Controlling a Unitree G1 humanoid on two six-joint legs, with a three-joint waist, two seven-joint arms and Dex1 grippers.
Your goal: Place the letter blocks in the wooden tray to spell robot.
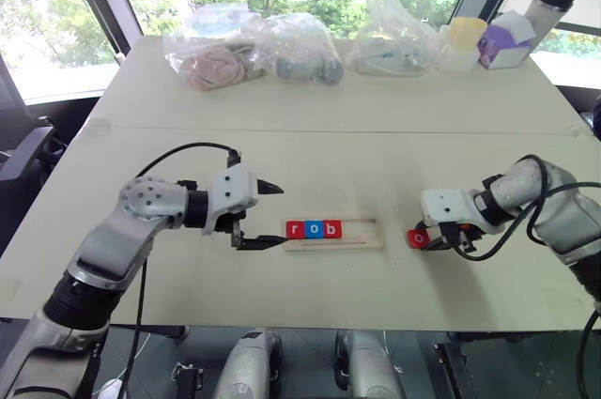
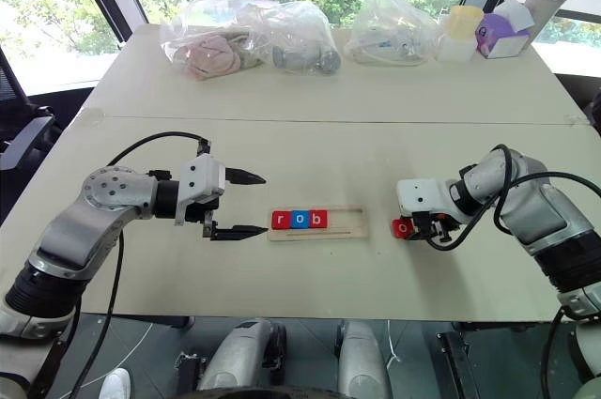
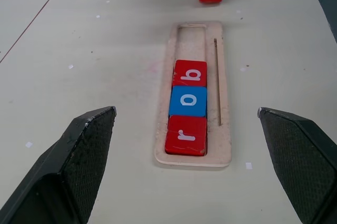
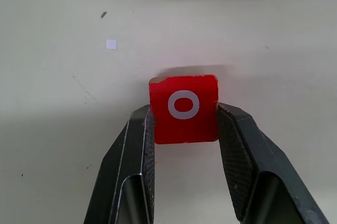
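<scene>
The tray [image 1: 333,233] lies on the bench [image 1: 310,108] near the middle of its front edge, long side parallel to that edge. Three blocks fill its left part, touching one another: a red r [image 3: 186,135], a blue o [image 3: 188,101] and a red b [image 3: 190,73]; the right part is bare. The right pincer [image 4: 184,124] points down just beyond the tray's right end, clenched on a red o block [image 4: 184,108] that sits between its fingers [image 4: 138,145] on the bench. The left pincer [image 1: 261,216] hangs just left of the tray, released, its jaws wide apart and pointing toward the tray. Plastic bags [image 1: 254,52] and a cup [image 1: 549,9] sit along the far edge.
</scene>
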